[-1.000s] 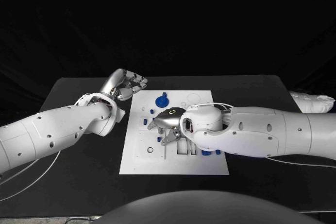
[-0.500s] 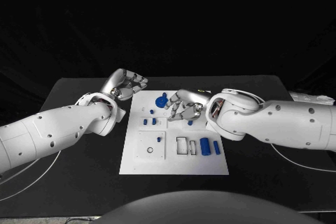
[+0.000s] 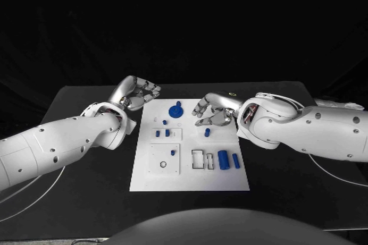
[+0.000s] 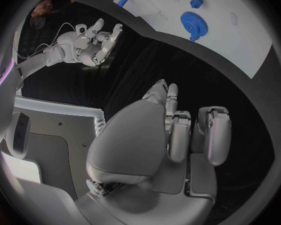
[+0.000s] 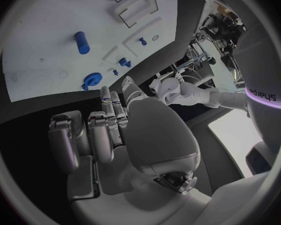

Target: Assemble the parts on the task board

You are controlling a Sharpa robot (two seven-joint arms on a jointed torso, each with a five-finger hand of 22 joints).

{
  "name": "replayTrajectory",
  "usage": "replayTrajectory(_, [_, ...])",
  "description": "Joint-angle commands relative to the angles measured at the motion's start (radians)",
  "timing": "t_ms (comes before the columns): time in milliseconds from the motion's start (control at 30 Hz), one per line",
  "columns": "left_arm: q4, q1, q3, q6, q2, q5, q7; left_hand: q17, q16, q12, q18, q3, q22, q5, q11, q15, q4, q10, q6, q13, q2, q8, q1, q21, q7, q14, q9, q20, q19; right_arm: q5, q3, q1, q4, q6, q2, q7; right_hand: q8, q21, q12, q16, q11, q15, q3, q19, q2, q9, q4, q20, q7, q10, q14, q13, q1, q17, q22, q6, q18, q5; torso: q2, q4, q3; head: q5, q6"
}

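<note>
Now both hands hang empty: left hand (image 3: 136, 94) clenched beside the board (image 3: 191, 178), right hand (image 3: 213, 109) loosely curled over its far edge. Gear (image 3: 175, 111) and pegs stand seated; cylinders (image 3: 224, 159) lie loose, so work looks left.

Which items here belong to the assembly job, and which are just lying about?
Job: task board; blue gear; blue cylinder; small blue pegs; left hand; right hand, holding nothing.

Lying about: white object at the table's right edge.
</note>
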State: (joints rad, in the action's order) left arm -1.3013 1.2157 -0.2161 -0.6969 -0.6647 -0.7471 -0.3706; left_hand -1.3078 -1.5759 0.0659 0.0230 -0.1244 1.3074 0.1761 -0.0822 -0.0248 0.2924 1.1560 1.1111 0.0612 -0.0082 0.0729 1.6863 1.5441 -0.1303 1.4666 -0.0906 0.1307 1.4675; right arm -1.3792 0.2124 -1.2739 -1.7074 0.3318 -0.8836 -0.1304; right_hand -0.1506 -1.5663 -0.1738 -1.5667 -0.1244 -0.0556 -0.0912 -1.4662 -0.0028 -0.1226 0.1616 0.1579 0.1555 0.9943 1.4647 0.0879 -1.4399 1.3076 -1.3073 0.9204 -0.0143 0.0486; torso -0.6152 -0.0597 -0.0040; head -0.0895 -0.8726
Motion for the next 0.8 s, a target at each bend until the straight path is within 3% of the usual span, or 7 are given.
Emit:
replayTrajectory(33, [-0.002,0.000,0.001,0.002,0.002,-0.003,-0.014,-0.263,0.005,-0.004,-0.017,-0.003,0.255,-0.004,-0.002,0.004,0.001,0.004,0.006,-0.001,-0.001,-0.003,0.003,0.003,0.000,0.104,-0.001,-0.005,0.085,-0.217,0.000,0.008,0.010,-0.098,0.003,-0.028,0.003,-0.004,0.007,-0.004,-0.001,-0.005,0.008,-0.105,-0.003,0.001,0.000,0.006,0.001,-0.011,0.106,-0.005,-0.002,0.263,-0.263,0.009,0.014,-0.001,0.000,0.0000,-0.0015,-0.003,0.000])
replayTrajectory(500, [-0.004,0.000,0.001,0.003,-0.002,-0.003,-0.010,-0.263,0.005,-0.004,-0.017,-0.003,0.255,-0.004,-0.002,0.004,0.001,0.004,0.006,-0.001,-0.001,-0.003,0.003,0.003,0.000,0.104,-0.001,-0.005,0.085,-0.275,0.001,0.038,0.051,-0.232,0.022,-0.106,0.041,-0.004,0.023,-0.004,-0.019,-0.019,0.040,-0.105,-0.023,0.019,0.016,0.015,0.009,-0.019,0.106,-0.023,0.029,0.263,-0.263,-0.019,0.014,-0.002,0.000,0.0001,-0.0008,-0.002,0.000])
replayTrajectory(800, [-0.002,0.000,0.001,0.005,-0.002,-0.004,-0.010,-0.263,0.005,-0.004,-0.017,-0.003,0.255,-0.004,-0.002,0.004,0.001,0.004,0.006,-0.001,-0.001,-0.003,0.003,0.003,0.000,0.104,-0.001,-0.005,0.085,-0.281,0.001,0.042,0.056,-0.263,0.030,-0.136,0.044,-0.004,0.026,-0.004,-0.020,-0.020,0.042,-0.105,-0.023,0.021,0.015,0.017,0.006,-0.020,0.106,-0.023,0.028,0.263,-0.263,-0.019,0.014,-0.002,0.000,-0.0006,-0.0011,-0.004,0.000])
